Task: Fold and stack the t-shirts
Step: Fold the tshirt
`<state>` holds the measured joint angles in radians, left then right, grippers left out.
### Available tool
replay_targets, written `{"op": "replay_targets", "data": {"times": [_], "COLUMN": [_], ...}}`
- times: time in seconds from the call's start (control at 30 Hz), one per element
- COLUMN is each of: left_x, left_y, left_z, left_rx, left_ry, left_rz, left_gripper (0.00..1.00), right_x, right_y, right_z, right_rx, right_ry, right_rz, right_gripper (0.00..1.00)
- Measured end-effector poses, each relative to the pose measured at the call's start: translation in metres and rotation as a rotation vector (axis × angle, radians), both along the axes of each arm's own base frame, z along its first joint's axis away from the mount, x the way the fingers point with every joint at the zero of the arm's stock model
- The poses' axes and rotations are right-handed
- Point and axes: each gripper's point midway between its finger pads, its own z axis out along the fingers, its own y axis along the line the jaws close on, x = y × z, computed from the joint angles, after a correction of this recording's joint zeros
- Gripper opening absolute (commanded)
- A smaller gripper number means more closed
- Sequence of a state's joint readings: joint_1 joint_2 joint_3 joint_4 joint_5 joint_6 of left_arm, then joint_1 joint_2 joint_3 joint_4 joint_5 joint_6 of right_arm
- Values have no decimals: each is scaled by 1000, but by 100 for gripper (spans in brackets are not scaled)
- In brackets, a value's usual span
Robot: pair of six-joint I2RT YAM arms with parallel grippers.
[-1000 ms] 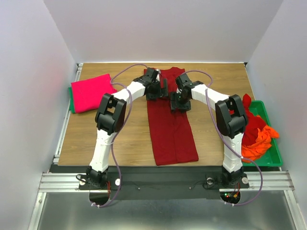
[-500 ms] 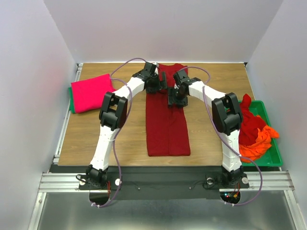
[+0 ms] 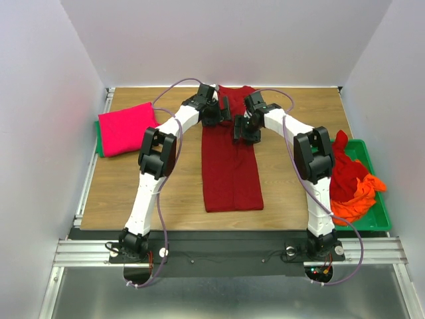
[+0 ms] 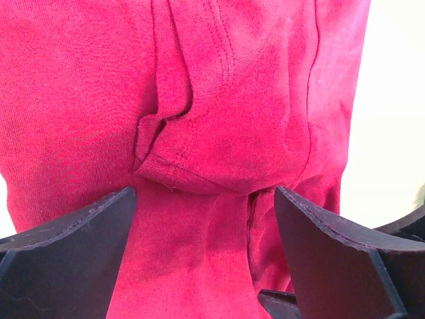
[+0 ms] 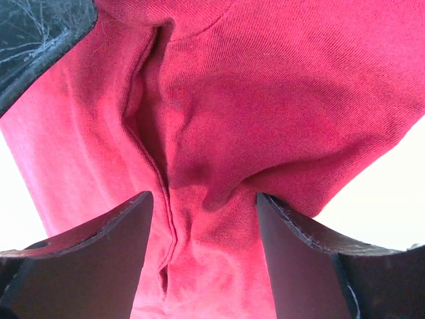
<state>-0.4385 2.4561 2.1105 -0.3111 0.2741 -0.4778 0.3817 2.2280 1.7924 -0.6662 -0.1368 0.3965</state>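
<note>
The dark red t-shirt (image 3: pixel 230 166) lies folded into a long narrow strip down the middle of the worktop (image 3: pixel 166 186). Both arms reach over its far end. The left tool (image 3: pixel 214 115) has its fingers spread wide above wrinkled cloth. The right tool (image 3: pixel 244 127) is parted too, less widely, with a pucker of cloth between. A folded pink t-shirt (image 3: pixel 126 128) sits far left.

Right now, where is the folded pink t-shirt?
In the top view, the folded pink t-shirt lies at the table's left edge, just left of the left arm.
</note>
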Motion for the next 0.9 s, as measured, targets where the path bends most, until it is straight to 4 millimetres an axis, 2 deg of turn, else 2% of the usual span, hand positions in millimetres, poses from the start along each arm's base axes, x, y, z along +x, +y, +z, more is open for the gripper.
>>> {"op": "replay_targets", "data": {"times": [0.17, 0.2, 0.37, 0.47, 0.57, 0.63, 0.77, 0.83, 0.9], "left_x": [2, 3, 8, 9, 3, -8, -44, -74, -104], "left_y": [0, -1, 0, 5, 17, 27, 55, 71, 82], "left_z": [5, 9, 26, 47, 85, 116, 166, 177, 171], "left_rx": [2, 0, 6, 26, 47, 57, 83, 97, 122], "left_ry": [-11, -19, -64, -108, -177, -230, -320, -334, -320], "left_rz": [-6, -8, -15, -9, 2, 12, 44, 64, 74], "left_gripper": [98, 98, 98, 98, 98, 99, 99, 99, 99], "right_x": [-7, -10, -34, -45, -51, -49, -50, -64, -79], "right_y": [-5, -6, -21, -28, -31, -30, -28, -30, -34], "right_z": [0, 1, 0, 4, 20, 36, 73, 90, 95], "right_rx": [-8, -12, -46, -59, -56, -43, 3, 36, 46], "right_ry": [7, 9, 44, 58, 40, 7, -70, -100, -100], "right_rz": [-7, -10, -42, -52, -53, -51, -46, -37, -34], "right_gripper": [73, 76, 79, 79, 79, 80, 80, 80, 80]}}
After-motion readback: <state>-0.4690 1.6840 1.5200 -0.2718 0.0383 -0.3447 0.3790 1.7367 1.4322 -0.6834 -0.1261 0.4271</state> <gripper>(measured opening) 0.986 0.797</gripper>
